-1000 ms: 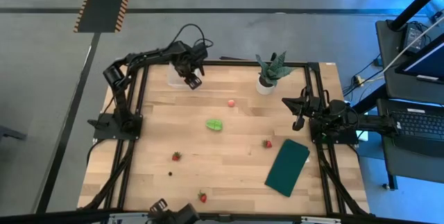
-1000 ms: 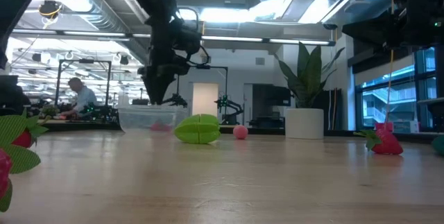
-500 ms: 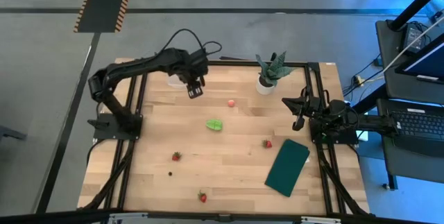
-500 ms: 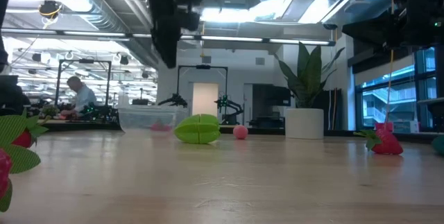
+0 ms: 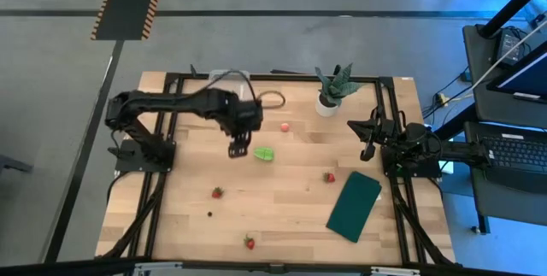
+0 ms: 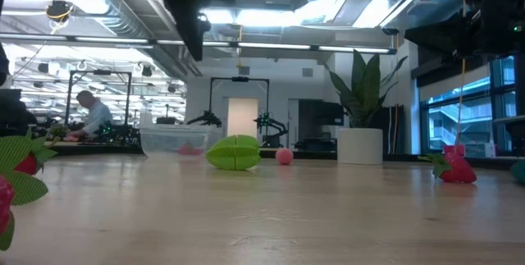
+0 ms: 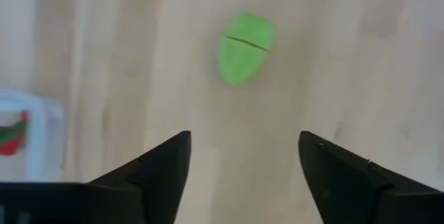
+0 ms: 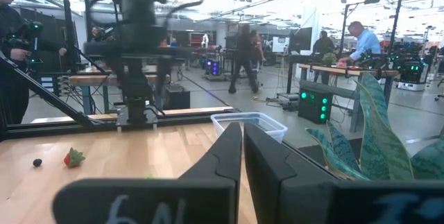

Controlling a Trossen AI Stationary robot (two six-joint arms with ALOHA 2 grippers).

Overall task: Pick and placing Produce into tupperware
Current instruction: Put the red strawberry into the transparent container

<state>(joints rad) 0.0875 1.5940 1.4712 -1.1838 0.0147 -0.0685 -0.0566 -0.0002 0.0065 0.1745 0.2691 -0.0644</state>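
Produce, high view: green lumpy piece [image 5: 264, 153] lying mid-desk [image 5: 291, 216], pink fruit [image 5: 284, 127] near it, strawberries [image 5: 329, 177] scattered; tupperware [image 5: 224, 79] sitting at far edge.
Left pincer [image 5: 235, 149]: hovering just beside green piece.
Right pincer [image 5: 367, 151]: waiting at desk's right edge.
Low view: tupperware [image 6: 174, 140] standing behind green piece [image 6: 234, 153].
Left wrist view: fingers [image 7: 161, 170] spreading apart, gripping nothing, green piece [image 7: 243, 47] beyond them.
Right wrist view: fingers [image 8: 229, 151] pressing together, empty.

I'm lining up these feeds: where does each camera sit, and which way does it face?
High: overhead, straight down; both arms, left gripper beside green piece.
Low: table height, level across; tupperware, dark arm above.
Left wrist: looks down past its open fingers at the green piece.
Right wrist: across the table past shut fingers.
Shared: the green piece and tupperware.
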